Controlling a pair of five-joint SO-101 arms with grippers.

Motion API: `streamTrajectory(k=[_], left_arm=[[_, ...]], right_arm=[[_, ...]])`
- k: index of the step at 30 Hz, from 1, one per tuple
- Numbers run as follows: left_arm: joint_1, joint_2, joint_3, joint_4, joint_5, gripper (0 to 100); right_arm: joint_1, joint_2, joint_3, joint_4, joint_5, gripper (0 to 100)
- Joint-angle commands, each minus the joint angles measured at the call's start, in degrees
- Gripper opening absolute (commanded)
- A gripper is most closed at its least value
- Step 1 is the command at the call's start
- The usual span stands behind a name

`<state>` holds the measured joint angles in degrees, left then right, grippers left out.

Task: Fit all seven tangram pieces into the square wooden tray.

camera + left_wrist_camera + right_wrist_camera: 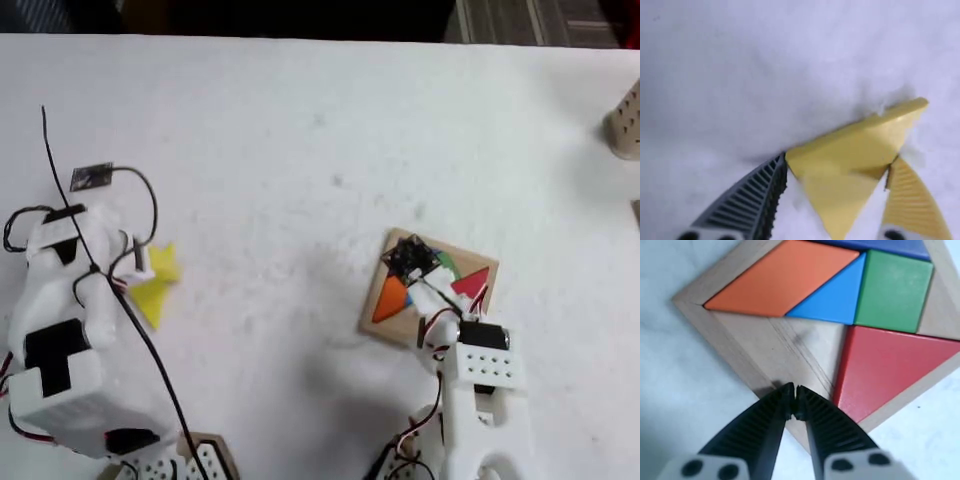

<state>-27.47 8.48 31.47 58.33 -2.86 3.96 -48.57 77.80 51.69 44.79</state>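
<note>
The square wooden tray point(450, 248) lies right of the table's middle, under my right arm point(478, 362). In the right wrist view the tray point(700, 315) holds an orange parallelogram point(785, 277), a light blue triangle point(832, 297), a green square point(892, 290), a red triangle point(887, 367) and a dark blue piece point(880, 245). My right gripper point(794, 401) is shut and empty, above bare wood by the near rim. At the far left a yellow triangle point(152, 292) lies beside my left arm point(60, 320). My left gripper point(835, 167) is shut on this yellow triangle point(850, 155).
White cloth point(300, 150) covers the table, open across the middle and back. A small black board point(92, 177) with a cable lies behind the left arm. A cream perforated block point(625, 125) stands at the right edge, and a perforated part point(205, 460) lies at the front edge.
</note>
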Motion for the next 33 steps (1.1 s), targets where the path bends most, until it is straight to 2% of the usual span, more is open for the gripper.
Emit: streamTrajectory(k=[1,3,17,22,33], left_arm=[[3.03,-0.31,-2.46,-1.14,-1.05,13],[3.47,-0.40,-2.46,-1.14,-3.25,9],[4.70,-0.40,-3.16,-1.14,-2.99,10],[5.67,-0.40,-5.71,-1.14,0.88,10],[10.86,-0.48,-8.88,-1.41,1.58,9]], right_arm=[[-0.66,-0.04,0.53,-0.31,-0.35,1.6],[-0.66,-0.04,0.53,-0.31,-0.35,1.6],[-0.66,-0.04,0.53,-0.31,-0.44,1.6],[-0.66,-0.04,0.53,-0.31,-0.62,1.6],[-0.66,-0.04,0.53,-0.31,-0.70,1.6]])
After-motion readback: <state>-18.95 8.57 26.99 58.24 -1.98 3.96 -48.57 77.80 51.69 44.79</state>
